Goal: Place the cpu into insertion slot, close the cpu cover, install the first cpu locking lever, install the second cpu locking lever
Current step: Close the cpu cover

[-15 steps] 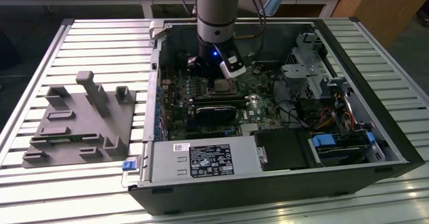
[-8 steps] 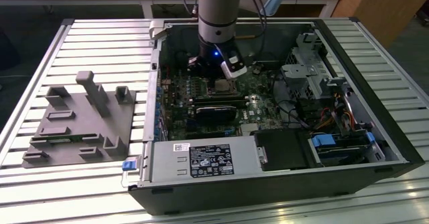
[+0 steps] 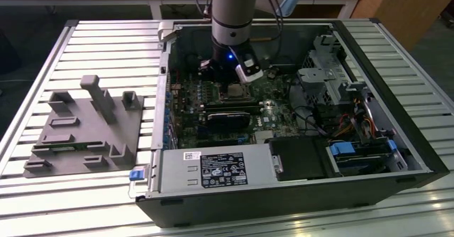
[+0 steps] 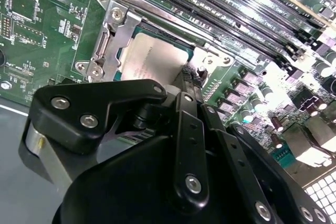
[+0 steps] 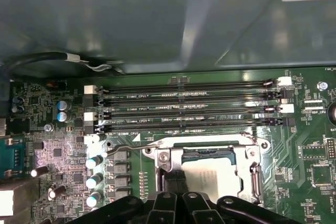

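Half the slot (image 5: 208,153) is hidden behind my jaws in both wrist views. The jaws are pressed together, tips down at the slot's edge, just beside the cpu (image 5: 211,179). Can't tell if they touch it.

Cpu sits flat in the slot, dull silver top up. Cover (image 5: 247,157) frames the cpu and looks laid down over it. Its near edge is behind my black links, so I can't say it's seated. A thin wire lever (image 5: 126,149) runs off one corner of the slot toward the capacitors (image 5: 94,179); its end is hard to make out.

Room:
- Memory slots (image 5: 194,103) run just beside one side of the slot.
- Capacitors crowd another side.
- Bare green board (image 5: 299,145) lies on the side opposite the capacitors.
- Case wall (image 5: 157,19) rises past the memory slots.

Exterior view:
- Arm (image 3: 230,19) drops through the open case (image 3: 284,208) and masks part of the slot.
- Drive cage (image 3: 322,72) is at the exterior view's right, well apart.
- Grey fixture (image 3: 85,130) lies on the surface (image 3: 106,40) at the exterior view's left, outside the case.
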You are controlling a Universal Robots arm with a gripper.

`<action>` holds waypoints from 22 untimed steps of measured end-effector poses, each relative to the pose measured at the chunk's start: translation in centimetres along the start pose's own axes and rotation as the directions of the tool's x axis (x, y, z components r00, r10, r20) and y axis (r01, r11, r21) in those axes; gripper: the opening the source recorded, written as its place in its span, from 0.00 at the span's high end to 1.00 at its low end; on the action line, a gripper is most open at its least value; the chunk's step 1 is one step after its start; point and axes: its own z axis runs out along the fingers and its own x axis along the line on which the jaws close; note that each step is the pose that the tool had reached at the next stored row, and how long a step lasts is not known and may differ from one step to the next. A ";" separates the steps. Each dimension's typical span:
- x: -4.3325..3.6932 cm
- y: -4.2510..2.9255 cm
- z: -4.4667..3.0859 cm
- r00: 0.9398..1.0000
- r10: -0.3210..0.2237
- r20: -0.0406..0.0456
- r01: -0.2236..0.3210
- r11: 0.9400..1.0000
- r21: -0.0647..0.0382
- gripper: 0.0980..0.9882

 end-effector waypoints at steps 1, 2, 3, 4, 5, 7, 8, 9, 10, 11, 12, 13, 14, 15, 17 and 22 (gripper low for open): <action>-0.03 0.01 -0.03 1.000 0.000 0.000 0.000 1.000 0.000 0.99; -0.04 0.01 -0.08 1.000 0.000 0.000 0.000 1.000 0.000 0.99; -0.06 0.02 -0.13 1.000 0.000 0.001 0.000 1.000 -0.001 0.99; -0.09 0.03 -0.21 1.000 0.000 0.001 0.000 1.000 0.000 0.99; -0.09 0.04 -0.33 1.000 0.000 0.000 0.000 1.000 0.000 0.99; -0.09 0.05 -0.48 1.000 0.000 0.000 0.000 1.000 0.000 0.99; -0.08 0.06 -0.54 1.000 0.000 0.000 0.000 1.000 0.000 0.99; -0.08 0.06 -0.62 1.000 0.000 0.000 0.000 1.000 0.000 0.99; -0.09 0.07 -0.63 1.000 0.000 0.000 0.000 1.000 0.000 0.99; -0.09 0.07 -0.63 1.000 0.000 0.000 0.000 1.000 0.000 0.99; -0.08 0.07 -0.63 1.000 -0.005 0.000 0.005 1.000 0.000 0.99; -0.08 0.06 -0.63 1.000 -0.017 -0.002 0.017 1.000 0.001 0.99; -0.08 0.06 -0.63 0.999 -0.032 -0.003 0.032 0.999 0.003 0.99; -0.08 0.06 -0.63 0.999 -0.046 -0.004 0.046 0.999 0.005 0.99; -0.01 0.06 -0.62 0.998 -0.059 -0.005 0.059 0.998 0.017 0.99; 0.25 0.03 -0.53 0.998 -0.063 -0.006 0.063 0.997 0.042 0.99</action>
